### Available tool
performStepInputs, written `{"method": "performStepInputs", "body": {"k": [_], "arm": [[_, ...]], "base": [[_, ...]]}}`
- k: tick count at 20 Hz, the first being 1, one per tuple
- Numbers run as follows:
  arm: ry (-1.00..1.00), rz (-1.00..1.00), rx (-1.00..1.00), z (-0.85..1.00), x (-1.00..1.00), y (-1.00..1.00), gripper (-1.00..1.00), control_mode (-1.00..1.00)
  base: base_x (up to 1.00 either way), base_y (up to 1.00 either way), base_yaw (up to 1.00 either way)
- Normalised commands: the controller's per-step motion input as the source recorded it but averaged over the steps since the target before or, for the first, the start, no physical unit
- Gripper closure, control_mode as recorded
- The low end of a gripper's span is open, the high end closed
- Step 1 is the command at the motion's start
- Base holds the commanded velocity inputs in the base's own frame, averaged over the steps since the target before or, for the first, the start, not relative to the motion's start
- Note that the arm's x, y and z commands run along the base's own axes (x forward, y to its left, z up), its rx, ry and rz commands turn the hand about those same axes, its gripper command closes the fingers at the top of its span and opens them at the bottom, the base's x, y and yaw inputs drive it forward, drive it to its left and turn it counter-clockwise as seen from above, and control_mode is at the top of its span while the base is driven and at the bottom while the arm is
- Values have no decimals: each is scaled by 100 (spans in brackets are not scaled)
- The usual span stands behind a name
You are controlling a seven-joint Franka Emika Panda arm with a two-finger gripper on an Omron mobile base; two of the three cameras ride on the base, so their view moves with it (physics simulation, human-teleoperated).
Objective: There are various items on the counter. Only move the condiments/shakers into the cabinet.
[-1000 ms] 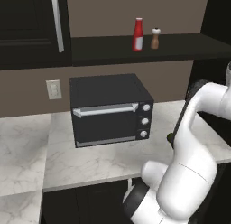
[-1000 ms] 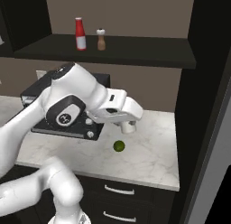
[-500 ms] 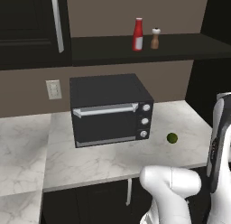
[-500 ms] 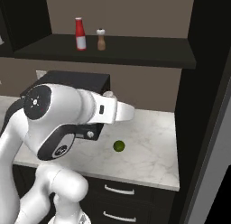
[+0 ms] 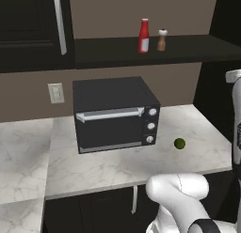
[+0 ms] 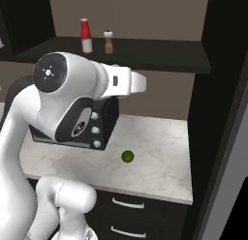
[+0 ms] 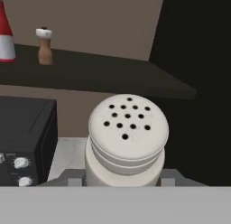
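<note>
My gripper [image 7: 122, 182] is clamped on the white shaker [image 7: 127, 139], held above the counter [image 6: 160, 152] where the lime [image 6: 127, 157] lies, while the red squeeze bottle [image 5: 144, 35] and the wooden shaker [image 5: 162, 40] stand together on the cabinet [image 5: 197, 45] shelf.
</note>
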Motion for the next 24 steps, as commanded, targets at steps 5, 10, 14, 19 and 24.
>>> {"method": "performStepInputs", "body": {"k": [5,10,14,19,24], "arm": [[10,5,0,14,40,0,100,-100],[0,0,0,-14,37,1,100,-100],[0,0,0,-13,48,2,100,-100],[0,0,0,-1,51,0,100,-100],[-3,0,2,28,24,0,100,-100]], "base": [[0,0,0],[0,0,0],[0,0,0],[0,0,0],[0,0,0]]}}
